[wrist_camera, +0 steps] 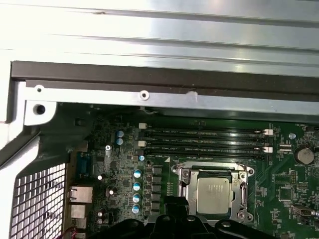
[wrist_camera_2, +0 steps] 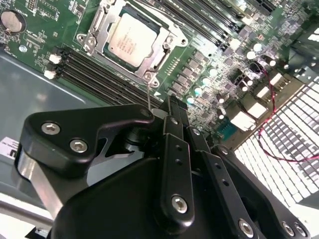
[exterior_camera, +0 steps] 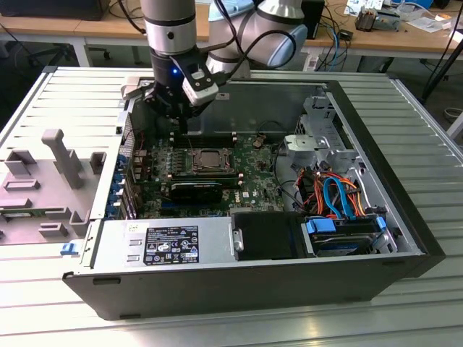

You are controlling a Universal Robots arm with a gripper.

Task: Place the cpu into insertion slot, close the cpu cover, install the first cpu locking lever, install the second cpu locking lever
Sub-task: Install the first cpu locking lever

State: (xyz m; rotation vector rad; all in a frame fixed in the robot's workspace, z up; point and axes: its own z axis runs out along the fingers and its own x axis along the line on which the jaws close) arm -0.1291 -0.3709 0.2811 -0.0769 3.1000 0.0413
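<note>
The cpu (wrist_camera_2: 132,40) lies flat in the insertion slot (wrist_camera_2: 167,42), silver top up, also visible in the first wrist view (wrist_camera: 213,193) and the exterior view (exterior_camera: 210,160). The cpu cover (wrist_camera_2: 97,35) is a silvery frame lying down around the chip's edges. A thin metal lever rod (wrist_camera_2: 149,94) runs from the socket's corner toward my fingertips. My gripper (wrist_camera_2: 172,102) hangs above the green board beside the socket, toward the case's back wall (exterior_camera: 182,129). Its fingers are pressed together with nothing between them.
The green motherboard (exterior_camera: 253,177) sits in an open black computer case (exterior_camera: 239,289). Black memory slots (wrist_camera: 204,140) run beside the socket. A long black block (exterior_camera: 197,191), a power supply (exterior_camera: 170,242), drive bays and coloured cables (exterior_camera: 336,195) fill the case's near and right parts.
</note>
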